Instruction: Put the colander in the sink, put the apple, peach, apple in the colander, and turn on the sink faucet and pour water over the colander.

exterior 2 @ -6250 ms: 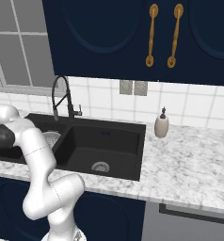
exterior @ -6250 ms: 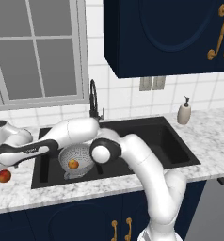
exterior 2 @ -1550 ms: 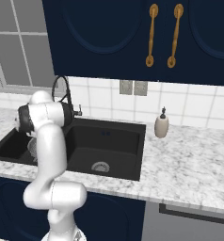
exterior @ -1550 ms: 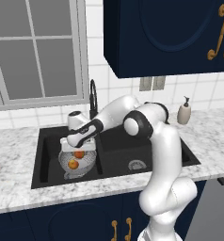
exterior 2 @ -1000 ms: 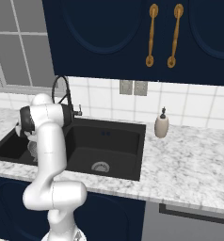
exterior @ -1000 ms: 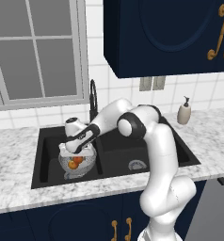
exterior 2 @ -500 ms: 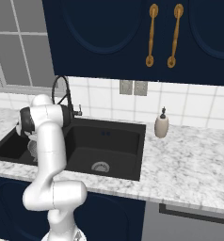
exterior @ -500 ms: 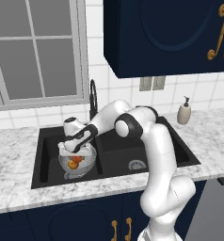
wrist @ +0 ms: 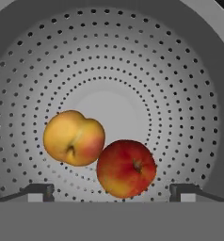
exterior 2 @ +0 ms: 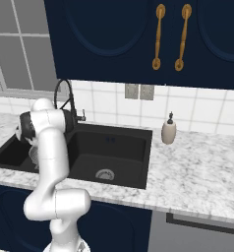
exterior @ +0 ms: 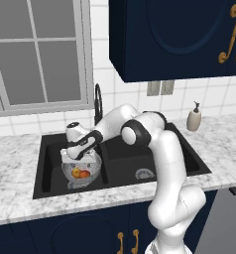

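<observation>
Gripper (wrist: 112, 190) wide open, empty | colander (wrist: 189, 94) mouth up | peach (wrist: 74, 137) touching apple (wrist: 126, 168) (stem dimples toward camera)

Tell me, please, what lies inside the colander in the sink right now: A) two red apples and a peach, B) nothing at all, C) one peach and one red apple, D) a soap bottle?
C: the hand view shows the peach touching a red apple on the colander floor.
</observation>
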Tool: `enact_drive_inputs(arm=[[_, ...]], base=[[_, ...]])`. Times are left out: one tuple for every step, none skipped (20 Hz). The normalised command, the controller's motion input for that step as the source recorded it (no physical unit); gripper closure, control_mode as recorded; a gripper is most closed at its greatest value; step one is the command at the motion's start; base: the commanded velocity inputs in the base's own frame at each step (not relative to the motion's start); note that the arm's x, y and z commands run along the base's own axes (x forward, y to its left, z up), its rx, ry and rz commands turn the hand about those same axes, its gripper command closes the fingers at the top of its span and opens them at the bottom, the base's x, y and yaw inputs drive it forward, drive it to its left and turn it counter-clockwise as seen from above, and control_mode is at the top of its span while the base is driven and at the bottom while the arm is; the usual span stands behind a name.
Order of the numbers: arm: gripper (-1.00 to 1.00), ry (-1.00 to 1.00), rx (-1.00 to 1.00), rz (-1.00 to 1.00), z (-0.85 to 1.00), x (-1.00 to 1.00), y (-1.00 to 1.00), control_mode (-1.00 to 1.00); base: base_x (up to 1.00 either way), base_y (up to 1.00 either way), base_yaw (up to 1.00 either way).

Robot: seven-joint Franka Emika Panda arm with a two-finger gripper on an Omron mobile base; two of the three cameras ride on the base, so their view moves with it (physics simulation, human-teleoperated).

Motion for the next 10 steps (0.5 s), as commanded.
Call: enact_drive_inputs(arm=[[-1.00, -0.08, 0.00, 0.03, 0.52, -0.28, 0.02, -1.00], [-1.00, -0.10, 0.00, 0.08, 0.61, -0.43, 0.00, -1.00], [-1.00, -0.12, 0.00, 0.10, 0.60, -0.49, 0.04, -1.00], [-1.00, -0.06, 0.00, 0.12, 0.57, -0.56, 0.00, -1.00], [-1.00, -0.05, 0.00, 0.13, 0.64, -0.59, 0.00, -1.00], [-1.00, -0.05, 0.00, 0.14, 0.60, -0.61, 0.04, -1.00], [-1.00, -0.08, 0.00, 0.12, 0.44, -0.63, 0.21, -1.00], [-1.00, -0.08, 0.00, 0.14, 0.49, -0.56, 0.29, -1.00], [-1.00, -0.07, 0.00, 0.17, 0.54, -0.51, 0.38, -1.00], [-1.00, -0.06, 0.00, 0.17, 0.55, -0.50, 0.41, -1.00]], base=[[0.00, 0.00, 0.00], [0.00, 0.00, 0.00], [0.00, 0.00, 0.00], [0.00, 0.00, 0.00], [0.00, 0.00, 0.00], [0.00, 0.00, 0.00], [0.00, 0.00, 0.00], [0.00, 0.00, 0.00], [0.00, 0.00, 0.00], [0.00, 0.00, 0.00]])
